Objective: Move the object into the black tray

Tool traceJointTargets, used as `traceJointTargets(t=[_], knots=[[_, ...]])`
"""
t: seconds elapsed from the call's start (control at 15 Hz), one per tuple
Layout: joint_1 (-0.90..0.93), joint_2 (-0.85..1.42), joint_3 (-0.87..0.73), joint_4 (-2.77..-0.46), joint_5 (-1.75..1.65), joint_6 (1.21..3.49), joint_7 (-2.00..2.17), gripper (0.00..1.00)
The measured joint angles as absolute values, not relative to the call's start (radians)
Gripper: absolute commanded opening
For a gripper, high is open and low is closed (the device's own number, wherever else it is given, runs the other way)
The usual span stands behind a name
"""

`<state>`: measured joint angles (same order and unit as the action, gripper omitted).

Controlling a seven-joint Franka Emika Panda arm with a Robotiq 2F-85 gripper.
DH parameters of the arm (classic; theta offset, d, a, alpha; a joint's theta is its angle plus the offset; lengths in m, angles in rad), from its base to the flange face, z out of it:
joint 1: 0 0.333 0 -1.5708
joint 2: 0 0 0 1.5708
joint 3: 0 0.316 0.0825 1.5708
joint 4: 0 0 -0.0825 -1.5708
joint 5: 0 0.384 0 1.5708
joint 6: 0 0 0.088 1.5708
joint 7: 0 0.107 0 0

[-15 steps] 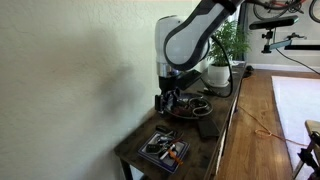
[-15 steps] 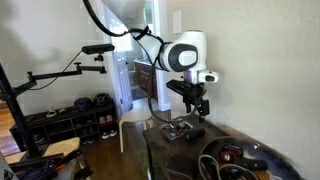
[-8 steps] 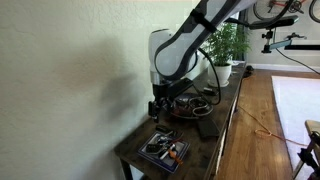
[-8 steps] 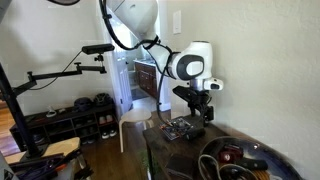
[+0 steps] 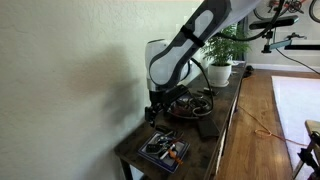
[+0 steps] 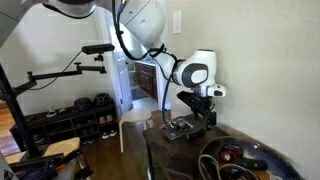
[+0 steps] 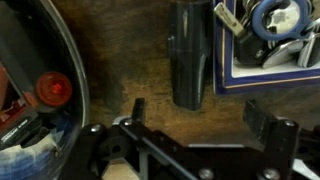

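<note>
I am holding my pincer (image 7: pixel 198 112) spread wide, nothing between its fingers, above the wooden bench (image 7: pixel 130 40). The blue-rimmed tray (image 5: pixel 165 150) is sitting at the bench's end. It is shallow and rectangular, carrying small mixed items, one orange. A dark remote (image 7: pixel 188 55) is lying between it and the round dish (image 7: pixel 78 70).

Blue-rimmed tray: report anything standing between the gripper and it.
Nothing visible blocks the way. The open gripper hangs above the table, short of the blue-rimmed tray. A dark bar-shaped object lies flat beside the tray's edge, toward the round dish, seemingly too low to block.
</note>
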<state>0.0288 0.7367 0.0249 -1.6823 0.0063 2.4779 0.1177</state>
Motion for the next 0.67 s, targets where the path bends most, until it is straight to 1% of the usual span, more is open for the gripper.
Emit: traceJointTargets(t=[0.67], knots=[[0.029, 0.799, 0.007, -1.625, 0.007, 2.477, 0.118, 1.0]])
